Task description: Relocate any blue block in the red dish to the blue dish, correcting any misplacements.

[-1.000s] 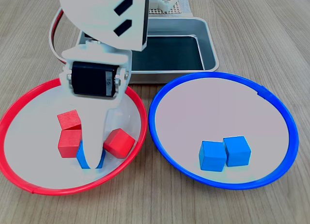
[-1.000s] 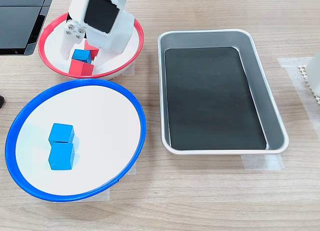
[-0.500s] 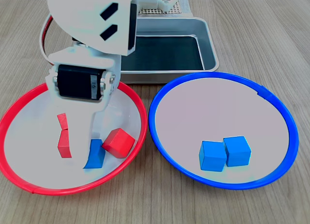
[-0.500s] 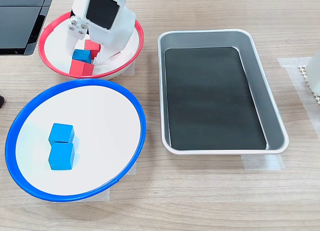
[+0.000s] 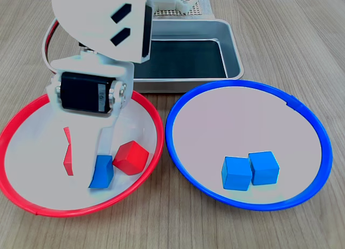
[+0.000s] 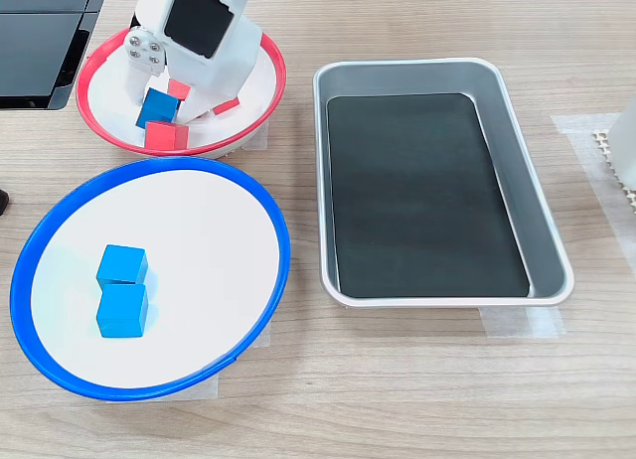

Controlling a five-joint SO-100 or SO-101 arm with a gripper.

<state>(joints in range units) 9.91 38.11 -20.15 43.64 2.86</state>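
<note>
Gripper [image 5: 91, 163] pinching the glossy bright-blue blue block [image 5: 102, 172], tilted, over the red dish [image 5: 32, 208].

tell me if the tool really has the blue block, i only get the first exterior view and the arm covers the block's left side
Observer: In the second exterior view the blue block sits tilted between the two fingers of the tool, so it looks gripped.
Operator: how many red blocks are in the red dish, i see one and some slivers
Observer: Three red blocks show in the red dish: one on the side towards the blue dish, two partly behind the arm.
Operator: is the tray floor bare, the arm blocks part of it
Observer: Yes, the tray holds only its dark liner.
</note>
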